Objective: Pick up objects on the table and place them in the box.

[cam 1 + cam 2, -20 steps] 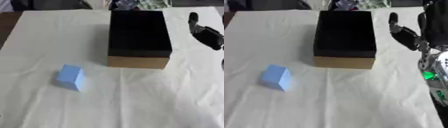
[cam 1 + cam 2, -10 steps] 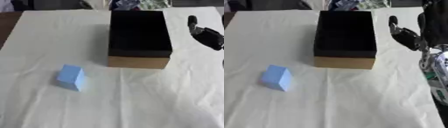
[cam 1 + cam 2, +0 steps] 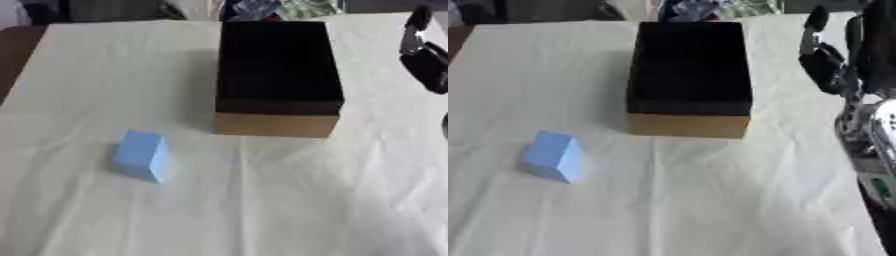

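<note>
Light-blue block (image 3: 140, 155) on the cream tablecloth (image 3: 262, 210), well apart from the right hand (image 3: 826, 59), fingers bent, raised beside the open dark-lined box (image 3: 690, 75).

Right hand (image 3: 826, 60) slightly farther back.

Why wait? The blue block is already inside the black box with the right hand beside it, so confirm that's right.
Not right. The blue block lies on the white cloth, left of and nearer than the box, as the left eye view shows. The right hand is beside the box.
</note>
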Tool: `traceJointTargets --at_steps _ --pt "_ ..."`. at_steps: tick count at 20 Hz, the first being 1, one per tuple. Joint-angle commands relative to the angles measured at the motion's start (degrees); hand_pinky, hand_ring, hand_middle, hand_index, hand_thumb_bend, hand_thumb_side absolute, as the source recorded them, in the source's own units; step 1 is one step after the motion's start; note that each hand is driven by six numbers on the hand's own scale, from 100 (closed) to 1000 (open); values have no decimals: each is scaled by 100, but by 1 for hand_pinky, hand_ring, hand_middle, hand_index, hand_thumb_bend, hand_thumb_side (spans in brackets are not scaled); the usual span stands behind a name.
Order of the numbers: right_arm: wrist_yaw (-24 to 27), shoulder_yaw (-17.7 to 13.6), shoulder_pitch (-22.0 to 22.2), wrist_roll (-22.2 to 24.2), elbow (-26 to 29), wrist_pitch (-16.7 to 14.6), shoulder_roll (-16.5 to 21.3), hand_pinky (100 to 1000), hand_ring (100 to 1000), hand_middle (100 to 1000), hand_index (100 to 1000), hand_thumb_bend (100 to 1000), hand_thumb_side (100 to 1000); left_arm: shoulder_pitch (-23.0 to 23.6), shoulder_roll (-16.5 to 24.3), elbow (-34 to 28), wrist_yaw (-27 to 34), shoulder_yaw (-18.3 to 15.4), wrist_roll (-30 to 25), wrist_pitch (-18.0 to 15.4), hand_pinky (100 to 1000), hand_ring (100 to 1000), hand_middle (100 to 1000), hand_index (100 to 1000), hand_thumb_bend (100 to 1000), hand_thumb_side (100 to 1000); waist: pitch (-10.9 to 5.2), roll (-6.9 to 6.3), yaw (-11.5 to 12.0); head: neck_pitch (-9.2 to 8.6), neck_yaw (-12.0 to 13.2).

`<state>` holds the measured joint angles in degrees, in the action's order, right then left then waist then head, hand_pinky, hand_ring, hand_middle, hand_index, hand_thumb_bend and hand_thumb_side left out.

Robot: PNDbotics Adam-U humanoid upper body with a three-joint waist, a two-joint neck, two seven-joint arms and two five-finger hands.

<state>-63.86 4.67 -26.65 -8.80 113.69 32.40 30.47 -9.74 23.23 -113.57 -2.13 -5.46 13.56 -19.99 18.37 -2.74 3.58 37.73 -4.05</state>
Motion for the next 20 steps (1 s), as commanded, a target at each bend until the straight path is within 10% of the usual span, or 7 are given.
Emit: traceJointTargets --at_steps 1,8,20 --pt "558 -2 -26 -408 90 48 59 831 786 700 856 100 271 -101 960 -102 -771 125 -113 362 963 783 760 919 191 317 -134 -15 -2 62 -53" --pt "1190 24 15 -897 90 64 71 818 775 679 850 100 289 -206 2359 -102 -1411 620 -1278 1054 955 819 784 924 262 337 -164 -41 -27 179 -154" --pt "1570 68 -15 -1145 90 -52 12 814 767 666 849 100 304 -765 3569 -102 -1072 1184 -3361 1763 978 854 819 937 556 350 -230 -33 -95 221 -166"
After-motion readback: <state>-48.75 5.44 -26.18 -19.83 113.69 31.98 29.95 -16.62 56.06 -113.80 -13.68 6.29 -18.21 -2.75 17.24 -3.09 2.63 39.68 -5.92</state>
